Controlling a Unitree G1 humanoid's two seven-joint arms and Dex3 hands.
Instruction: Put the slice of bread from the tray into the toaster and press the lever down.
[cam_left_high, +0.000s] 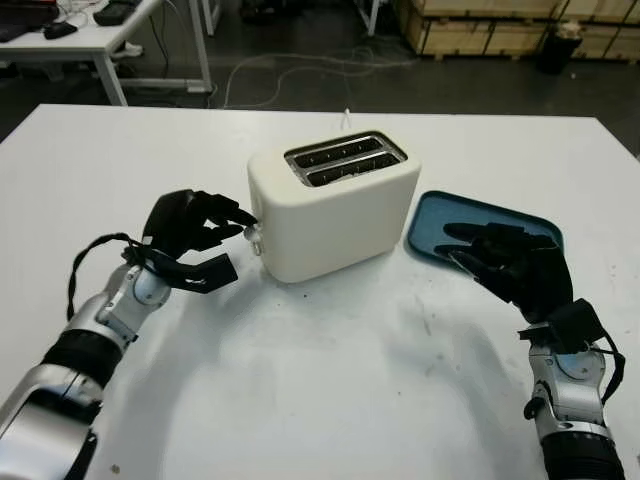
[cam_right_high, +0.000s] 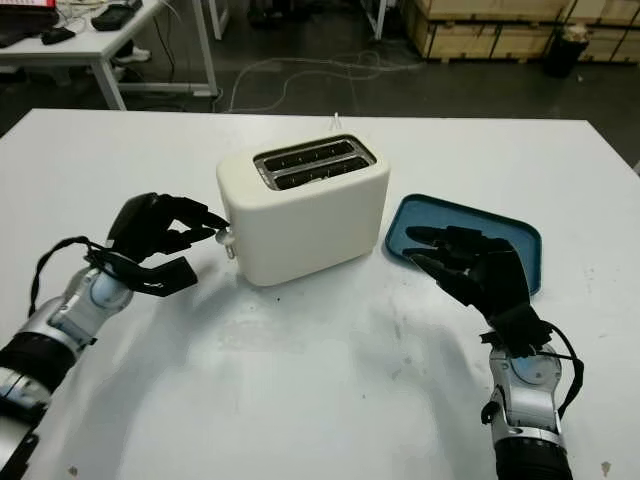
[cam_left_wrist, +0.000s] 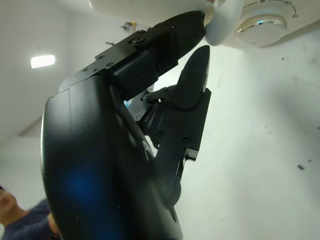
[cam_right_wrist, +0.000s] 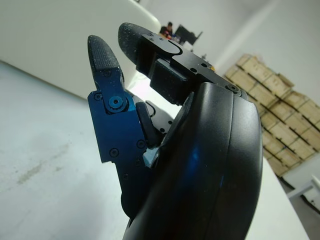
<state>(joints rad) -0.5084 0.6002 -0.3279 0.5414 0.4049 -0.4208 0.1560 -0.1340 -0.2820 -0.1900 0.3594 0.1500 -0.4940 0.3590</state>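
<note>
White table (cam_left_high: 330, 400) carries all items under inspection. Cream-coloured toaster (cam_left_high: 335, 205) stands upright near the table's middle, its two top slots (cam_left_high: 345, 158) facing up; dark bars are visible inside them, and whether a slice of bread sits in either slot cannot be told. Blue tray (cam_left_high: 432, 215) lies on the table just beside the toaster, on the robot's right, its visible surface bare. Right hand (cam_left_high: 510, 262) hovers at the near edge of the tray, partly over it, released and grasping nothing, fingers extended toward the toaster side. Left hand (cam_left_high: 195, 238) is at the toaster's narrow end on the robot's left, fingers curled, two fingertips (cam_left_wrist: 197, 35) meeting the white lever (cam_left_high: 250, 232) that projects from that end; thumb sits lower, apart from the toaster. In the left wrist view the lever tab (cam_left_wrist: 225, 25) is seen pressed against the upper fingertip, with a chrome-rimmed dial (cam_left_wrist: 261, 31) just beside it on the toaster's end face. Lever sits low on the end face, near the toaster's base.
</note>
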